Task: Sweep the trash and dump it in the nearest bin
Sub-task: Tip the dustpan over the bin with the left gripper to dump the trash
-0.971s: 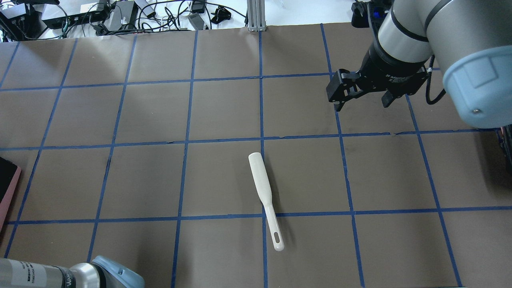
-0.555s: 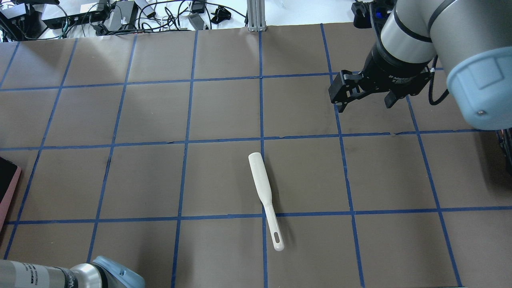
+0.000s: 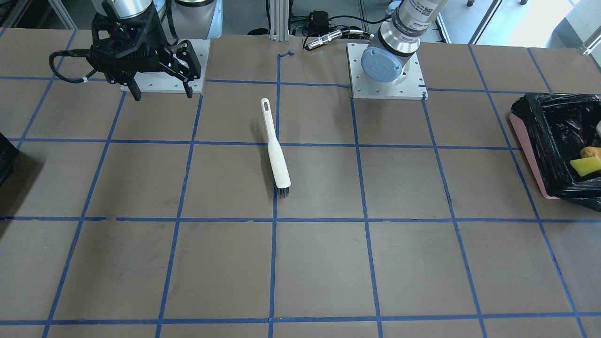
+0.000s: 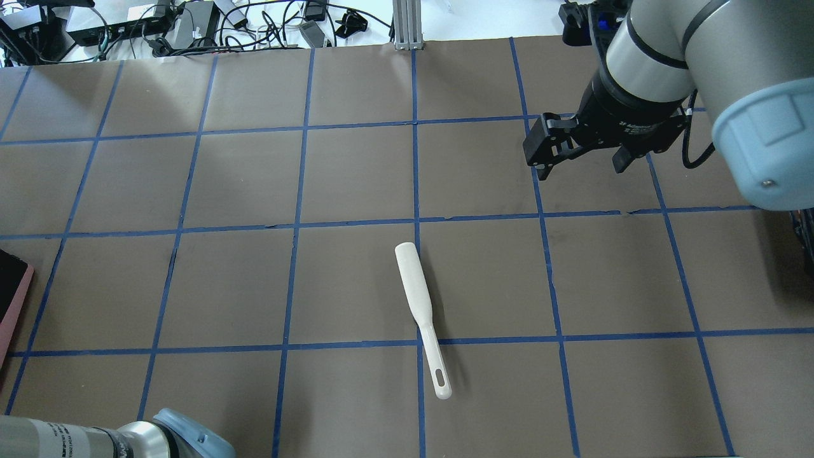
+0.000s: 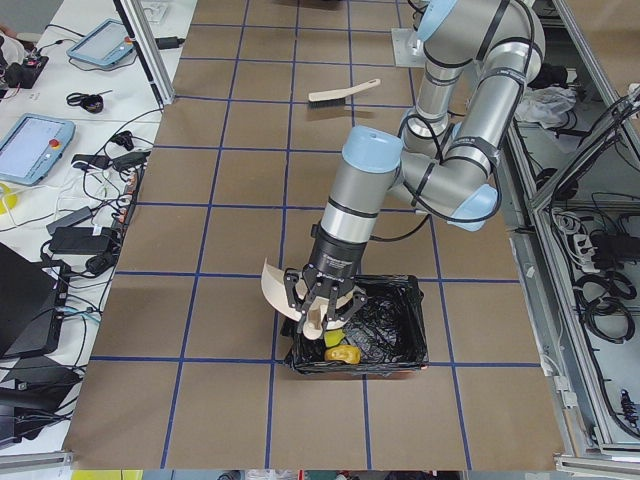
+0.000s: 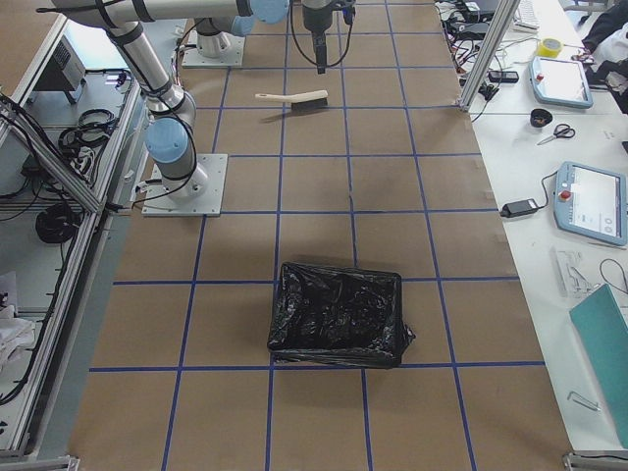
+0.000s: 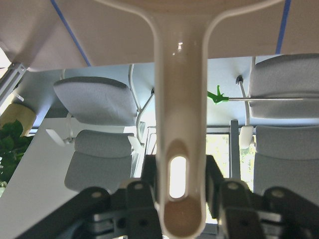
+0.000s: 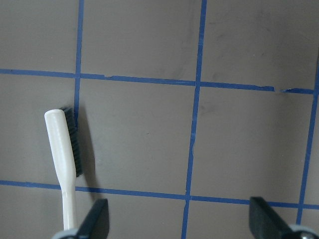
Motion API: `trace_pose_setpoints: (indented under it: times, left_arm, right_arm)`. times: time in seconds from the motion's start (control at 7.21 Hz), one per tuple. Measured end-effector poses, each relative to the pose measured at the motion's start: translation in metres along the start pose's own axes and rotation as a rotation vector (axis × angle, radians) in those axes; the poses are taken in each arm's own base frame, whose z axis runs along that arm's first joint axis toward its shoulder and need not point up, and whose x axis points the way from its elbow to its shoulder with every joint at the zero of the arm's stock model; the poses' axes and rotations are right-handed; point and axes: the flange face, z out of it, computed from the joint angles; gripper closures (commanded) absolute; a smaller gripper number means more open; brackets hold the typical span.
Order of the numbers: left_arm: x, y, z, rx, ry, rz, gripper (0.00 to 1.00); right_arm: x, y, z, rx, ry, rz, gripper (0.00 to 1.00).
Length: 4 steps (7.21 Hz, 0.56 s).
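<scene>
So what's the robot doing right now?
The left gripper holds a cream dustpan tilted over the bin. A yellow wedge and a golden-brown piece lie inside it. The white brush lies on the table, with nothing touching it. The right gripper hangs open above the table, away from the brush.

The pink bin [image 3: 528, 152], on the robot's left, is cut by the front-facing view's edge, so only a yellow-green wedge [image 3: 586, 166] and part of a golden-brown piece [image 3: 591, 151] show inside it; anything deeper is out of frame. The left gripper [image 7: 180, 199], closed on the dustpan [image 7: 179, 99] handle, lies outside the overhead view, and its wrist view crops the pan's scoop. The brush [image 8: 62, 149] handle runs off the right wrist view's bottom edge.
</scene>
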Motion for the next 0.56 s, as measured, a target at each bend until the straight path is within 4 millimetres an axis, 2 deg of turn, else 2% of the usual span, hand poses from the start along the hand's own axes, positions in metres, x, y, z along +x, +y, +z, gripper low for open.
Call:
trace_pose_setpoints:
  times: [0.28,0.56]
  left_arm:
    - [-0.07,-0.068,-0.04,0.112,0.071,-0.017,1.0]
    - [-0.12,-0.131,-0.064,0.214,0.116,-0.134,1.0]
  right_arm:
    - [0.0,0.0,0.001,-0.004,-0.001,0.0,0.0]
    - [0.0,0.002,0.002,-0.018,-0.001,0.001,0.0]
